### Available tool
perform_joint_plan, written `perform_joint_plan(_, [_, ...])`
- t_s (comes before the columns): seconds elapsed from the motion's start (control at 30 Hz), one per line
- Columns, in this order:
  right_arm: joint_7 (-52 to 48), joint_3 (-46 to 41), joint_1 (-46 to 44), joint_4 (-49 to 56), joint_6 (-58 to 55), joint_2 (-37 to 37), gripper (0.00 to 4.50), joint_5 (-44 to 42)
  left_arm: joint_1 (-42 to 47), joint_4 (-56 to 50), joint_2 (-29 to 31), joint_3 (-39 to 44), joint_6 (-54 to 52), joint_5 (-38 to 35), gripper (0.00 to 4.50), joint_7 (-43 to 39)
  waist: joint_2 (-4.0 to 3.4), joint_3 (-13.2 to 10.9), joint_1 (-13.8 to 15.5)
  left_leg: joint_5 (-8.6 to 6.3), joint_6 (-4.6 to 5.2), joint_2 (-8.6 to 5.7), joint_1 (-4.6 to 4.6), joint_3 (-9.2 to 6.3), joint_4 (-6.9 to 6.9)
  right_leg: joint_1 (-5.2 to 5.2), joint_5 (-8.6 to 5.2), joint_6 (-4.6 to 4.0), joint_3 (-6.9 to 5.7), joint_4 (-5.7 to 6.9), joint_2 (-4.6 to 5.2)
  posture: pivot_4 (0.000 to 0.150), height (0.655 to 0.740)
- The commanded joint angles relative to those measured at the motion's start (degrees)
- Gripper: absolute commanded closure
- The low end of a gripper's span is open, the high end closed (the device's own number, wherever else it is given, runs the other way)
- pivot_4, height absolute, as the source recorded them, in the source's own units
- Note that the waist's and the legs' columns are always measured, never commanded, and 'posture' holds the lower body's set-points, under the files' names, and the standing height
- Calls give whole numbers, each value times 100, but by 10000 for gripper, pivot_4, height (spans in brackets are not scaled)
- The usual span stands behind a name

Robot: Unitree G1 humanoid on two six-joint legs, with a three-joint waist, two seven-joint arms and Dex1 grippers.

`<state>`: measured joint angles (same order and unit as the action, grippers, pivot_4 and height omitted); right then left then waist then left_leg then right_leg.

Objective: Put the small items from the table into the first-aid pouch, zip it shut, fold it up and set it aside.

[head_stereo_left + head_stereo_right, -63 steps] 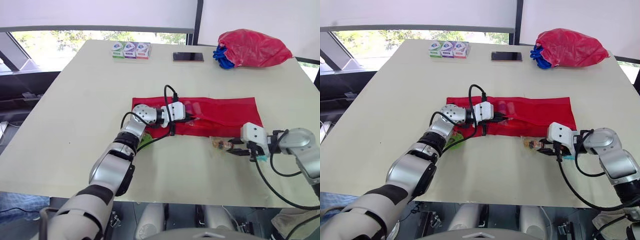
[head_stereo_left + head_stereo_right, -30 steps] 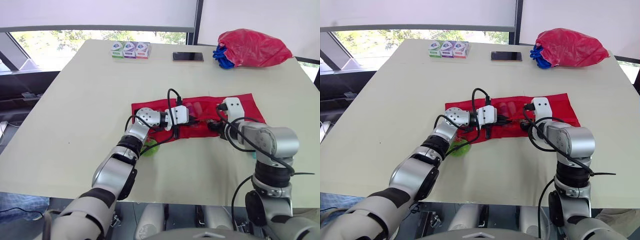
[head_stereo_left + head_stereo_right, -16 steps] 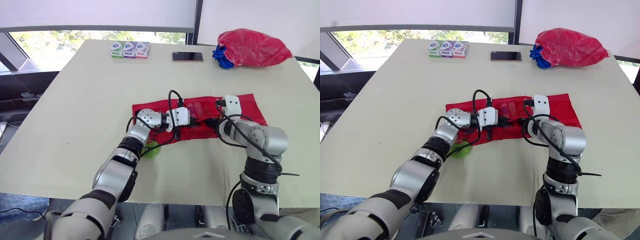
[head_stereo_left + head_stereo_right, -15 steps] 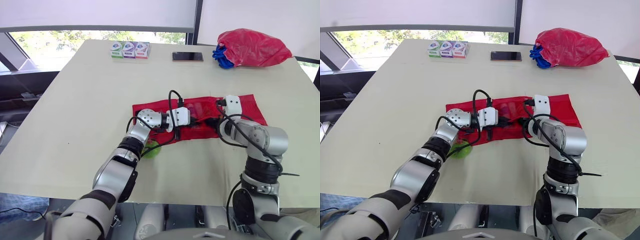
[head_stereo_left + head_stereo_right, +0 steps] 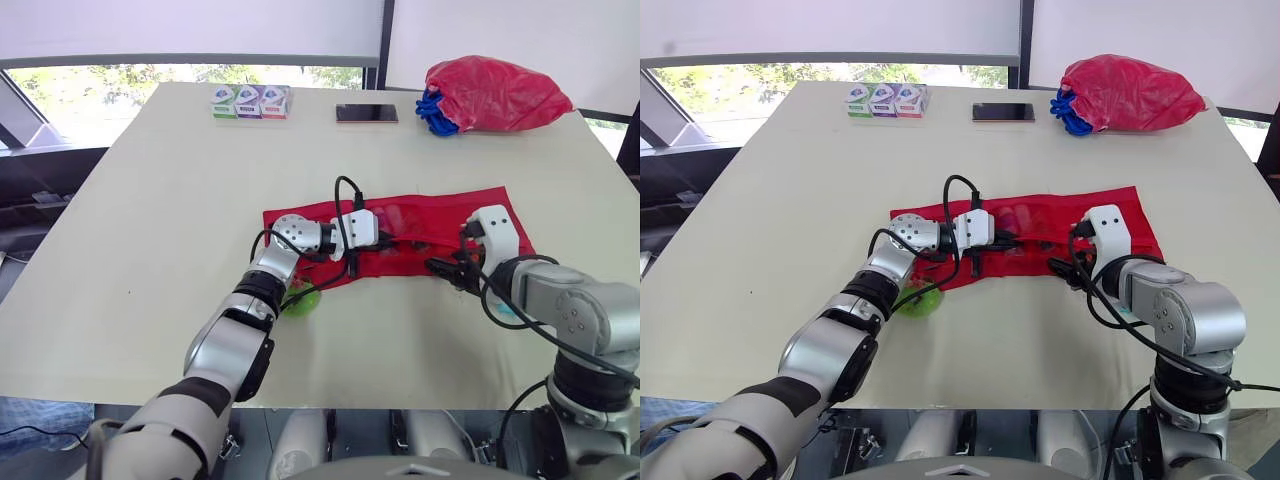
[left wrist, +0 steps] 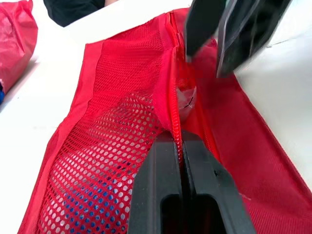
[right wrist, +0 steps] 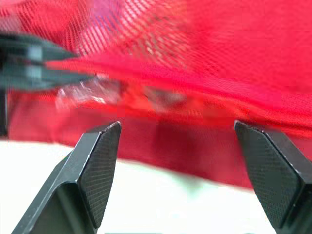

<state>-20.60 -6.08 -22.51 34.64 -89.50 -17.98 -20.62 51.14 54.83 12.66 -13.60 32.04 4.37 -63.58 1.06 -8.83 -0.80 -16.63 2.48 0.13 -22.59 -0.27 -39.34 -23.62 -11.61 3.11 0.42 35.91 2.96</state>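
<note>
The red first-aid pouch (image 5: 440, 205) lies flat at the middle of the table (image 5: 150, 220); a clear-wrapped item (image 6: 185, 95) sits at its zip line; the left gripper (image 6: 178, 138), fingers pressed together, pinches the pouch's zip edge near its middle; the right gripper (image 7: 175, 127), fingers spread wide, hovers at the pouch's 5 o'clock edge; a green item (image 5: 303, 300) lies at the pouch's 7 o'clock; along the far edge sit small boxes (image 5: 249, 101) at 11 o'clock, a phone (image 5: 366, 114) at 12 and a red bag (image 5: 495, 95) at 1.

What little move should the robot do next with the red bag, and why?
Probably push the clear plastic packet deeper into the red mesh pouch with the open right tool. The packet seems to sit right at the pouch's mouth, whose edge the left tool pinches.
</note>
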Motion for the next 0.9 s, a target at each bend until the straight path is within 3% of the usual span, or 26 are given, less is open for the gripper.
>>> perform_joint_plan(0.03, [153, 242, -91, -207, 562, 50, 32804, 85, 131, -56, -64, 8, 69, -74, 45000, -53, 1, 0, 2, 0, 0, -1, 0, 0, 0, 0, 0, 0, 0, 0, 1, 1500, 7400])
perform_joint_plan(0.13, [274, 537, -123, -627, 1273, 28, 44051, 288, 128, -71, -56, 10, 77, -71, 45000, -77, 0, 0, 8, 0, 0, -2, -1, 3, 0, 0, 0, 0, 1, -3, 3, 1500, 7400])
perform_joint_plan(0.5, [525, 1045, 50, -1786, 4150, 387, 44051, 975, 12, -219, 19, -4, 97, -67, 45000, -132, 0, 0, 1, 0, 0, -4, -1, 5, 1, -1, 0, 1, 1, -4, 1, 1500, 7400])
perform_joint_plan(0.8, [-515, 893, 1040, -927, 4546, -289, 44051, 437, 24, -155, 57, 10, 114, -59, 45000, -107, 1, 0, 20, -1, 1, -2, -3, 6, 2, 0, 0, 1, 2, -8, 3, 1500, 7400])
perform_joint_plan(0.9, [-867, 467, 1529, -510, 5050, -550, 44051, 203, 20, -101, 173, 86, 67, -96, 45000, -89, 0, 0, 17, 0, 1, -1, -2, 6, 1, 0, -1, 1, 2, -7, 1, 1500, 7400])
